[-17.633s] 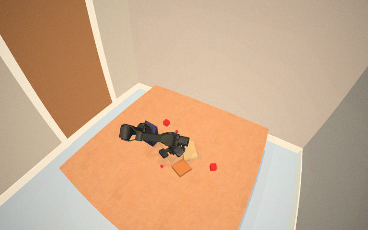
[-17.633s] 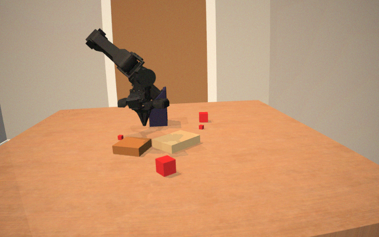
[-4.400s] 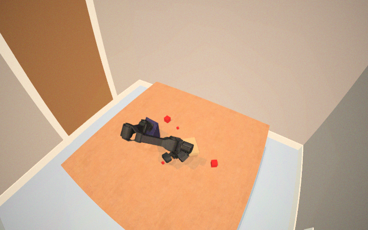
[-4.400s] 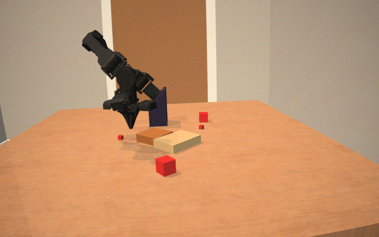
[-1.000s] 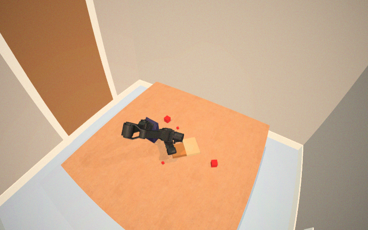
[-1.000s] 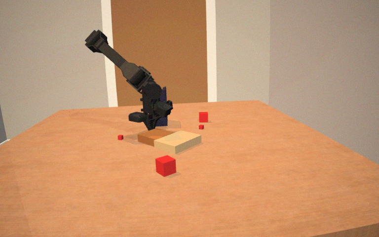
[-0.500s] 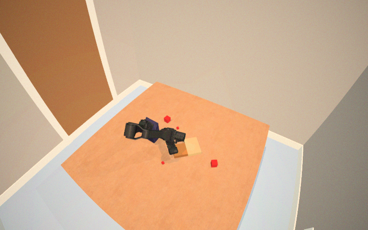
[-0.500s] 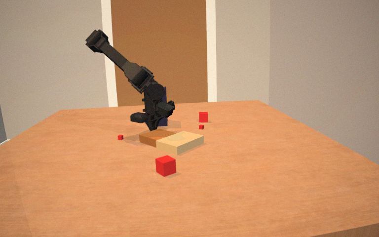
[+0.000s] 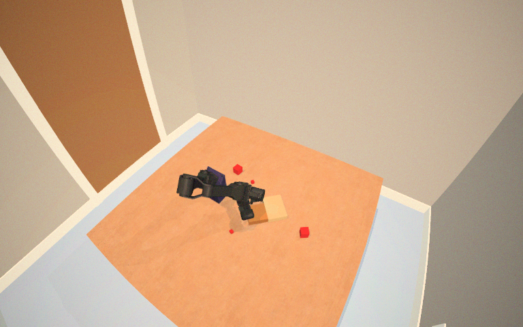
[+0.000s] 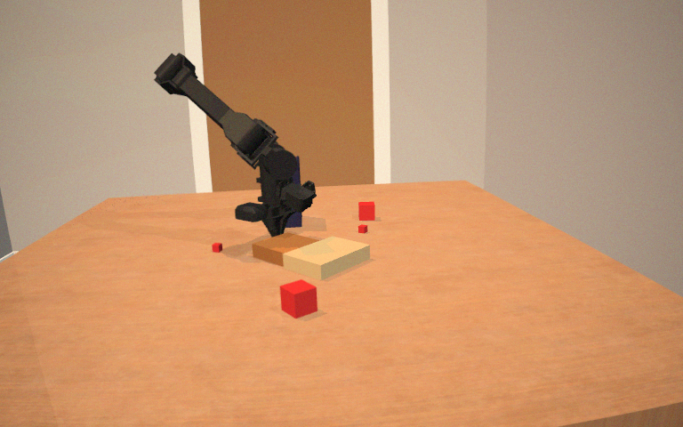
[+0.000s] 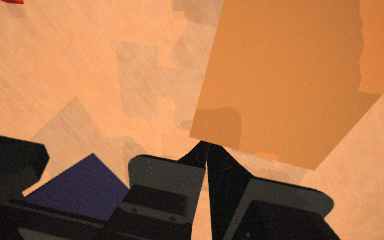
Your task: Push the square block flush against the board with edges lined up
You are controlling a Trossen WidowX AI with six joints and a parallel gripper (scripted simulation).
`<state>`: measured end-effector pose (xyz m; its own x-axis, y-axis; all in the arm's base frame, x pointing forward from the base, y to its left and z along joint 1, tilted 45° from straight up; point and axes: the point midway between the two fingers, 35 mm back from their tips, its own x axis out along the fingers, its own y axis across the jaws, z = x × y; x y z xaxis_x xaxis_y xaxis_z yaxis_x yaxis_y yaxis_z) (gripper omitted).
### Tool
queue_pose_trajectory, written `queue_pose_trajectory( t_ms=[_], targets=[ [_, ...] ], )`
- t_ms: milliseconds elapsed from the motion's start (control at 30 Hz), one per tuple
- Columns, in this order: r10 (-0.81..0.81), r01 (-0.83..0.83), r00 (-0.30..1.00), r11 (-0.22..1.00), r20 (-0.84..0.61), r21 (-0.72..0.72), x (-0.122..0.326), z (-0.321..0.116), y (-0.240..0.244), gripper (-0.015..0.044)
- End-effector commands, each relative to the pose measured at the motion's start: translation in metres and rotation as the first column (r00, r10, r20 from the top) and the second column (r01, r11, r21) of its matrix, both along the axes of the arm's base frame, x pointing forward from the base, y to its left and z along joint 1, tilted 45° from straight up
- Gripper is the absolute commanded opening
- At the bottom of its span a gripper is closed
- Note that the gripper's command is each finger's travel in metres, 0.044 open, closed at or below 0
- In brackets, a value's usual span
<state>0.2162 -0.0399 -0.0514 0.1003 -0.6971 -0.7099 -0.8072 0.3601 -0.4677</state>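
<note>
The brown square block (image 9: 259, 213) (image 10: 282, 243) (image 11: 290, 75) lies flat beside the larger pale yellow board (image 9: 276, 207) (image 10: 332, 250). In the top and exterior views no gap shows between the block's side and the board's long side. Their edges toward the large red cube's end look about even, though I cannot tell exactly. My gripper (image 10: 276, 234) (image 11: 208, 140) is shut and empty. Its tips are low at the block's side away from the board, near one corner in the wrist view. Whether they touch it is unclear. In the top view the arm hides the tips and part of the block.
A large red cube (image 9: 304, 231) (image 10: 298, 299) stands beyond the board. Another red cube (image 9: 237, 169) (image 10: 366, 211) and a tiny one (image 9: 252, 181) (image 10: 362, 228) are near the arm's base. Another tiny red cube (image 9: 231, 231) (image 10: 217, 246) lies to one side. A dark blue panel (image 9: 219, 180) (image 11: 82, 190) stands by the arm.
</note>
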Motion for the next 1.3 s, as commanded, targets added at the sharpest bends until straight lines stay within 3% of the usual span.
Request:
queue_pose_trajectory(
  t_ms=[0, 900, 1267],
  targets=[
    [0.001, -0.001, 1.0, 1.0, -0.002, 0.0, -0.004, 0.004, -0.004, 0.0],
    [0.001, -0.001, 1.0, 1.0, -0.003, -0.006, -0.03, 0.022, -0.029, 0.0],
    [0.001, -0.001, 1.0, 1.0, -0.003, -0.002, -0.03, 0.059, 0.012, 0.0]
  ],
)
